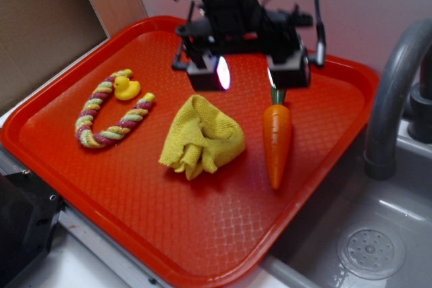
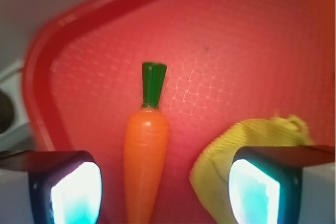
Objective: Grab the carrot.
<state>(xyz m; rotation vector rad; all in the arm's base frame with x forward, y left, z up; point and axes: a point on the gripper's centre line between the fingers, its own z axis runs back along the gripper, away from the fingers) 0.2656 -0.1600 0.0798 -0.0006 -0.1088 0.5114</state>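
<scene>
Carrot [image 2: 145, 156] between spread jaws; duck [image 1: 126, 88] exterior view only.

Behind my pincer: pale wall [image 1: 378, 5], tinted pinkish. Brown board [image 1: 40, 25] leans off to one side. Opposite side: grey sink [image 1: 364, 247] with curved faucet [image 1: 395, 92].

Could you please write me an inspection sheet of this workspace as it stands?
Surface: red tray, textured, beside a sink.
Job's things: carrot lies flat on the tray, stem toward the robot, ungripped.
Clutter: yellow cloth crumpled left of the carrot; rope in a U; duck at the rope's open end.
Gripper: gripper open, above the tray behind cloth and carrot; the wrist view shows the carrot between its fingers.
Cables: black cables on the arm.
Surroundings: grey faucet; cardboard at left.
</scene>
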